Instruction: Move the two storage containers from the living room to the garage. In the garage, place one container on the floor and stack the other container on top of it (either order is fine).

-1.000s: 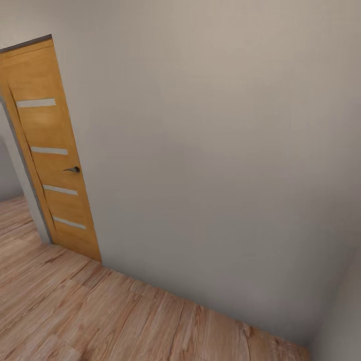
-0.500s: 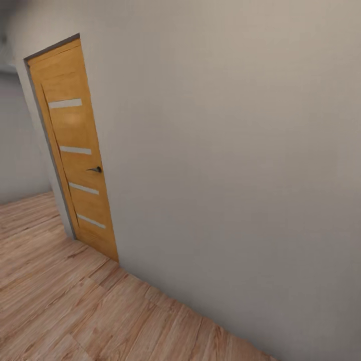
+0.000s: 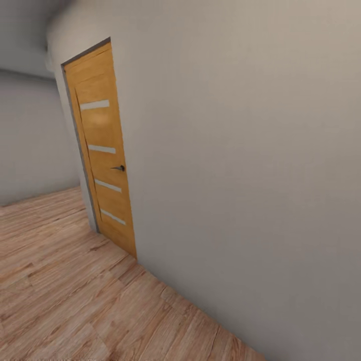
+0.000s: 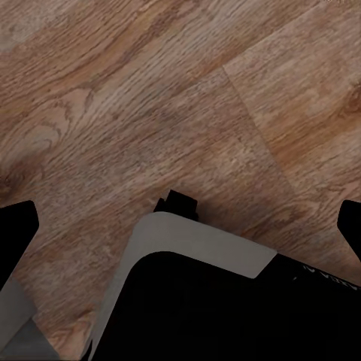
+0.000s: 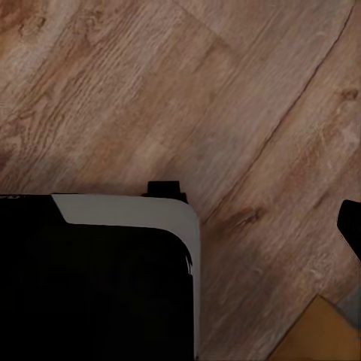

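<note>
Wood-plank flooring [image 3: 65, 291] is what I've got underneath me right now, pale and grainy, running off toward the left of the head view. Looking down the left wrist cam, I can see the same planks [image 4: 150, 98] plus a black body with a light grey rim [image 4: 203, 244], which I take to be part of the robot's own base. The left gripper [image 4: 180, 226] has one dark fingertip [image 4: 16, 226] at each edge of the picture, spread wide with nothing but floor and my own base between them, so it's open and empty. On the right wrist cam there's a similar black-and-grey base corner [image 5: 143, 214] over the planks [image 5: 188, 90]. Just one dark fingertip [image 5: 351, 226] pokes in at the edge, so I honestly can't tell how wide that hand is spread or if it's got anything. An orange-tan patch [image 5: 316, 338] sits in one corner there.

Further out, a big plain grey-white wall [image 3: 240, 165] runs diagonally across the head view. Set into it is an orange-brown wooden door [image 3: 103, 150], closed, with four pale horizontal strips and a small dark handle [image 3: 119, 168]. Past the door, another grey wall [image 3: 30, 135] sits further back. Neither storage bin is anywhere I'm looking.
</note>
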Motion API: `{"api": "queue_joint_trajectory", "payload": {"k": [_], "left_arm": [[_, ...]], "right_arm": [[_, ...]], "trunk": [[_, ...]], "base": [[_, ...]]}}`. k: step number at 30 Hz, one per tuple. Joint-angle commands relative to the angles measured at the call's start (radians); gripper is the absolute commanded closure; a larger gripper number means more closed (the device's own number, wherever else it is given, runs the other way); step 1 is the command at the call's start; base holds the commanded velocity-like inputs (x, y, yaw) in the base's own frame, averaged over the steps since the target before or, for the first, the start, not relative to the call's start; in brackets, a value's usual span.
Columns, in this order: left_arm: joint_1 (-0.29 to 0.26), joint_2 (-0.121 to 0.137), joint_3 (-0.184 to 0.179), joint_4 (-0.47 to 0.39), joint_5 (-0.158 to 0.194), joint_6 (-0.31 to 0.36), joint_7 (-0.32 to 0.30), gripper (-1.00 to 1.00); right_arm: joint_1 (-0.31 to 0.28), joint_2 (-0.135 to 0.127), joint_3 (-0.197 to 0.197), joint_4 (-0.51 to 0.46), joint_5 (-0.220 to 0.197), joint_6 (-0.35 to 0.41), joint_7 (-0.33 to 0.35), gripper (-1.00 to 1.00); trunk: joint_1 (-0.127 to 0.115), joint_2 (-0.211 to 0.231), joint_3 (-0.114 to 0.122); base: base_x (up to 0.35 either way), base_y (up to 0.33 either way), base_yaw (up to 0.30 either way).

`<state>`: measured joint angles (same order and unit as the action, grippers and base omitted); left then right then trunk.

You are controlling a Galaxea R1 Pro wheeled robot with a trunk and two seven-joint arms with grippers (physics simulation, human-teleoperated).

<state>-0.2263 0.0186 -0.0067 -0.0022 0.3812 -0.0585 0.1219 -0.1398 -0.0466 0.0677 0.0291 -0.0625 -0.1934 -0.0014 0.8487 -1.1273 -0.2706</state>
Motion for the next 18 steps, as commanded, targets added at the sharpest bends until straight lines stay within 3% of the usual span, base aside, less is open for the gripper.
{"api": "queue_joint_trajectory", "payload": {"k": [1,18], "left_arm": [[-0.001,0.000,-0.001,0.001,0.004,-0.003,0.002,-1.00],[-0.001,0.001,-0.001,0.001,0.005,-0.002,0.002,-1.00]], "right_arm": [[-0.001,0.000,0.007,0.003,-0.006,-0.006,0.000,-1.00],[-0.001,0.001,0.009,0.003,-0.007,-0.005,0.000,-1.00]], "trunk": [[0.000,-0.001,-0.001],[0.000,-0.001,-0.001]], "base": [[0.000,0.000,0.269],[0.021,0.000,0.269]]}}
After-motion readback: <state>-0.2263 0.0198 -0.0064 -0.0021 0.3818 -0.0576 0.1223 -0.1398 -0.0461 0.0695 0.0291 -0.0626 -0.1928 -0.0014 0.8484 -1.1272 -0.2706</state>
